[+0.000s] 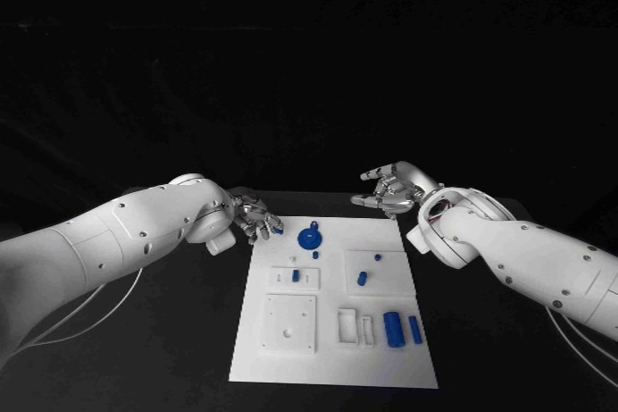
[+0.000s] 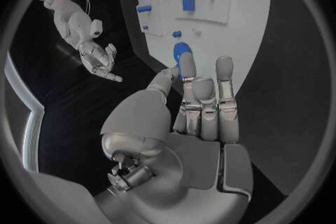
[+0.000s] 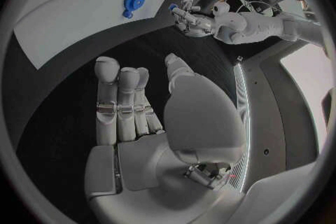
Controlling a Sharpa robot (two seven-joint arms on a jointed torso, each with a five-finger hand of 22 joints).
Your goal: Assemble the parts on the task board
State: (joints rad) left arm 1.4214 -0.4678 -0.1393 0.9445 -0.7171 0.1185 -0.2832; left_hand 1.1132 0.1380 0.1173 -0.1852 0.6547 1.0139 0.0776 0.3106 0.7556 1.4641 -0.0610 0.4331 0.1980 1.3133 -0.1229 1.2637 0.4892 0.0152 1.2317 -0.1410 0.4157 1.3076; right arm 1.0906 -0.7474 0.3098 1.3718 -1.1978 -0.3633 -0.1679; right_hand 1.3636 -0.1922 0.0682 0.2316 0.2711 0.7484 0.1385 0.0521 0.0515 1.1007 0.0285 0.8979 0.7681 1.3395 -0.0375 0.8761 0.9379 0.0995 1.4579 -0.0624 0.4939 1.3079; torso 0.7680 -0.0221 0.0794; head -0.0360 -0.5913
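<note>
Our left hand (image 1: 254, 215) hovers just off the far left corner of the task board (image 1: 332, 358), fingers closed on a small blue piece; from the left wrist view its fingers (image 2: 225, 75) stretch out toward the board's edge, with the piece between them. We read this as a carrying pose: close to the other parts, yet off the plate so nothing is knocked. Our right hand (image 1: 393, 190) hangs beyond the far right corner, raised and half-curled but empty, its palm open in the right wrist view (image 3: 140, 117); it sits a little further from the board than the left, which suggests the left may lead. Moving outward, the nearest other piece to the left hand is the round blue part (image 1: 309, 238) at the board's far end, with a small knob rising from it; it appears to stand on the plate rather than lie loose, though we cannot tell whether it is fully seated. Further toward us, small blue pegs (image 1: 296, 275) sit in raised white blocks near the middle, and two blue cylinders (image 1: 394, 329) lie side by side near the right edge beside narrow white slots, probably laid out ready for picking. The board itself lies flat on the black surface (image 1: 168, 340), centred between both arms so either can reach it.
</note>
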